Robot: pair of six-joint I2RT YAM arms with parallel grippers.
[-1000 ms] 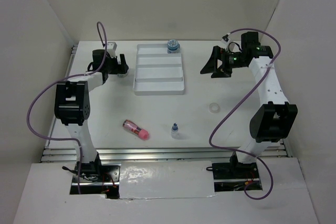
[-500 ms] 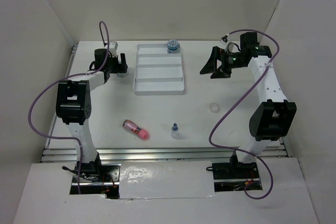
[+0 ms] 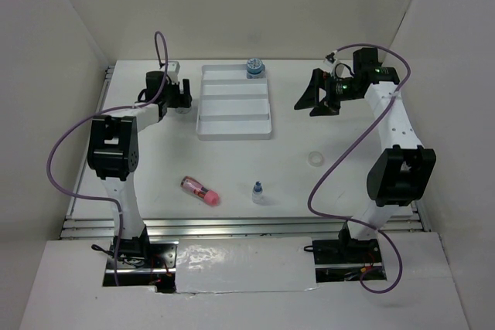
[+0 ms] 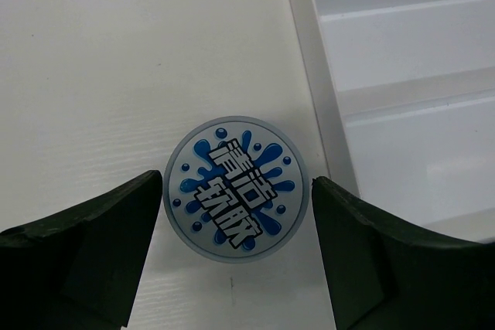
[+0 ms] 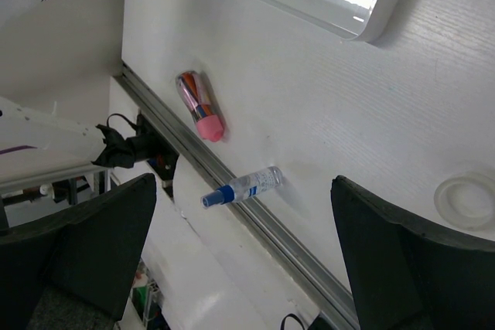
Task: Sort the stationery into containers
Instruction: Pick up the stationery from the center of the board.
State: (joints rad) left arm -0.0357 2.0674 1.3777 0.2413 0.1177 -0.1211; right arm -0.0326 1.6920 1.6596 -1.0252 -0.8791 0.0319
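Step in hand: looks like the pickup of the second blue pot [image 4: 237, 189]. It's not gripped yet, as far as anyone can tell.
Left claw [image 3: 179, 96]: spread wide and holding nothing. In the wrist view one dark finger [image 4: 93, 245] sits on each side of the pot, close to its rim but not visibly pressing on it.
Blue pot: upright on the table [image 3: 271, 160] in the upper left of the overhead view, just beside the tray's left wall. Its splash-label lid faces straight up at the wrist camera.
Tray [image 3: 234, 120]: white, four long compartments. The other blue pot [image 3: 254, 68] looks to be in the far one, at its right end, and the other three look bare.
Right claw [image 3: 317, 100]: released and empty. It hangs over the table right of the tray, with nothing between its fingers.
Loose stuff: pink tube [image 3: 200, 190] lying down lower left of centre, and the tiny bottle [image 3: 257, 192] just right of it. The white ring [image 3: 315, 158] is off to the right, well apart from the tray.
Next move (a guess): pinch the pot squarely across its round sides, lift it clear of the tray wall, then carry it right and release it over a compartment. The wall is very near the right-hand finger, so that's the spot to watch.
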